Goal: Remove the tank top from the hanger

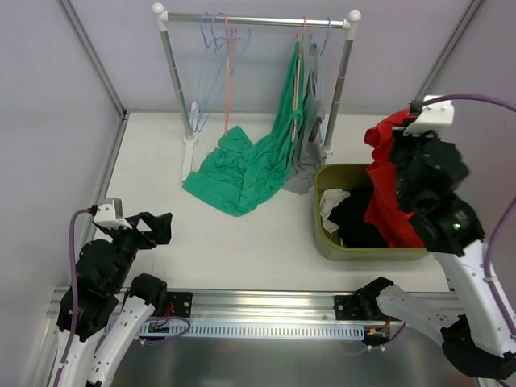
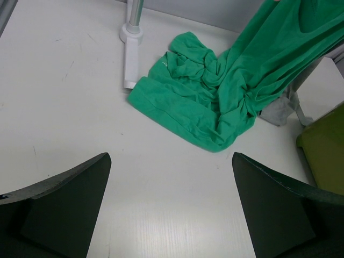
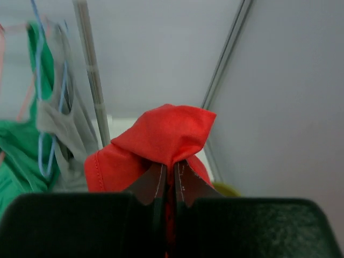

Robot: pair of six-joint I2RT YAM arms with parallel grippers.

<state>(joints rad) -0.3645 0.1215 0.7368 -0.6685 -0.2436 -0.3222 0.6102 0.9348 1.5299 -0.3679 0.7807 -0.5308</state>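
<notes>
in the top view, right gripper (image 1: 405,149): clamped on the red tank top (image 1: 383,197), which hangs at right over the green bin (image 1: 371,251).
left gripper (image 1: 157,228): lower left, fingers apart, holding nothing.
rack (image 1: 258,16): upper centre; green tank top (image 1: 258,165) hangs from it, lower part heaped on the table (image 1: 242,242).
left wrist, left gripper (image 2: 171,158): fingers wide apart, green tank top (image 2: 215,102) above them.
right wrist, right gripper (image 3: 168,172): fingers pressed together on a red tank top (image 3: 166,134) fold, centre frame.

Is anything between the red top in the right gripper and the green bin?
Nothing visible does. The red top hangs from the right gripper directly over the bin, which holds black and white clothes.
</notes>
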